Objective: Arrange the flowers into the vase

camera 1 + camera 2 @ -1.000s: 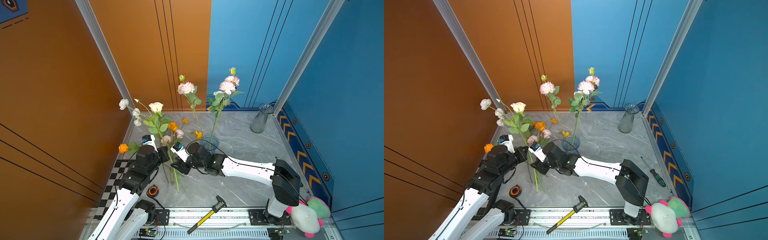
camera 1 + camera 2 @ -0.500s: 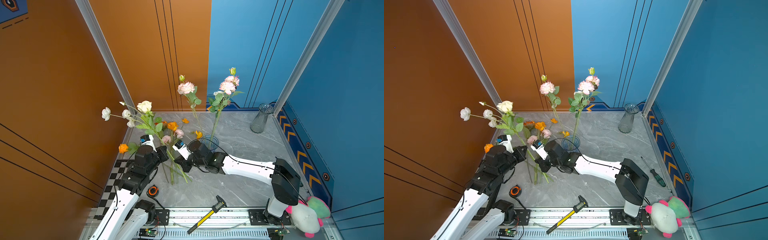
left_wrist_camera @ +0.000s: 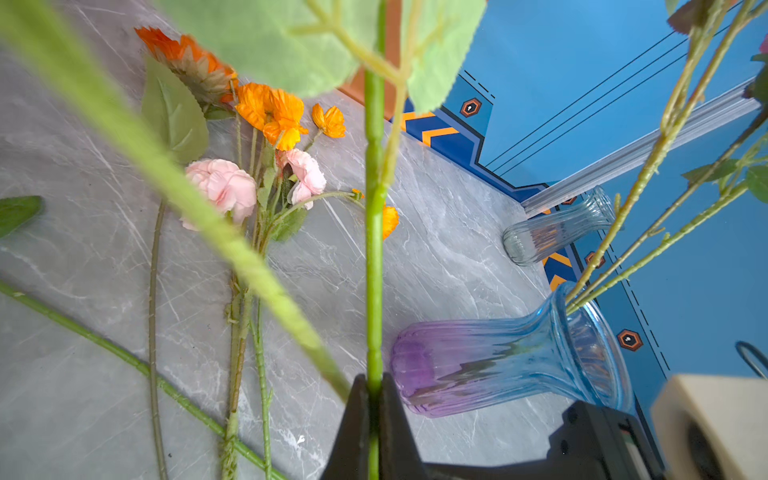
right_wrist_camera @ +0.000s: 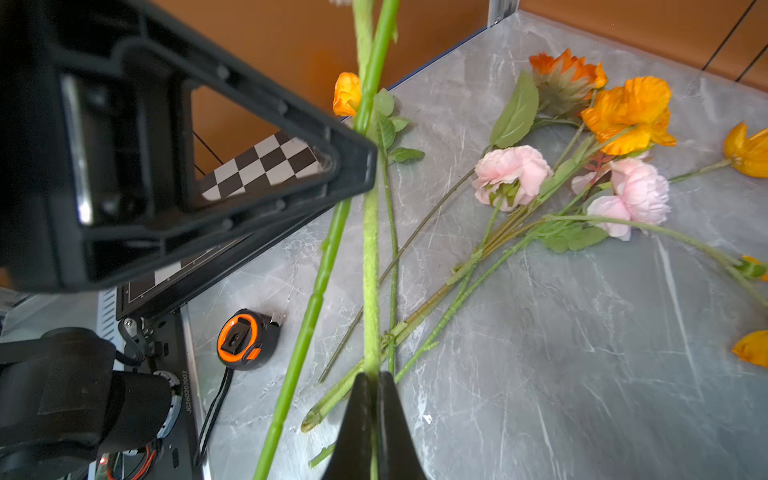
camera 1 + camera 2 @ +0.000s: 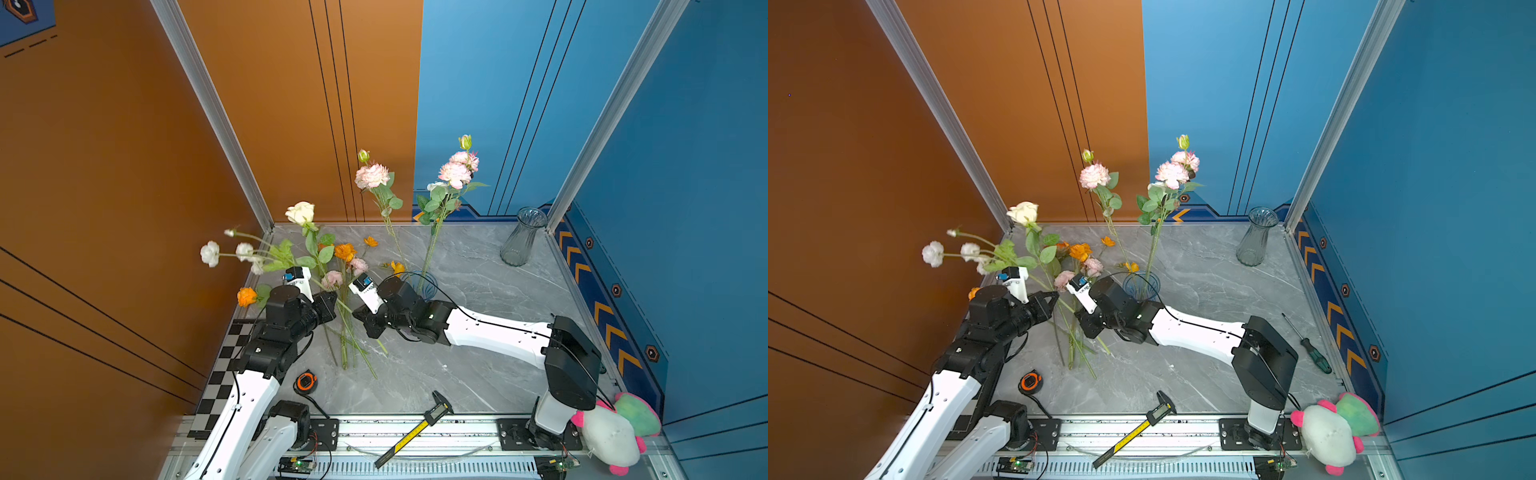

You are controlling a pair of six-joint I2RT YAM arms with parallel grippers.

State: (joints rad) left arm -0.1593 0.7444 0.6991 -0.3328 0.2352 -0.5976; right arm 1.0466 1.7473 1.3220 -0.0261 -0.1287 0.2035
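Observation:
My left gripper (image 5: 334,299) (image 3: 374,380) is shut on the smooth green stem (image 3: 374,249) of a cream rose (image 5: 300,212). My right gripper (image 5: 359,321) (image 4: 371,376) is shut on the fuzzy stem (image 4: 370,270) of a spray of white blooms (image 5: 210,253), which leans left over the table's edge. The two grippers are close together and the two stems cross. A blue and purple vase (image 5: 419,284) (image 3: 498,361) just behind the right gripper holds two tall pink flowers (image 5: 455,174). More flowers (image 5: 345,251) (image 4: 511,170), orange and pink, lie on the table.
A clear glass vase (image 5: 519,241) (image 5: 1254,241) stands at the back right corner. Near the front lie an orange tape measure (image 5: 306,381), a caliper (image 5: 415,432) and a plush toy (image 5: 615,432). A screwdriver (image 5: 1308,345) lies at the right. Walls stand close at left and back.
The white spray has swung left and down, out over the table's left edge. The cream rose has tilted slightly left. My left gripper has stayed shut on its stem, and my right gripper has closed on its own.

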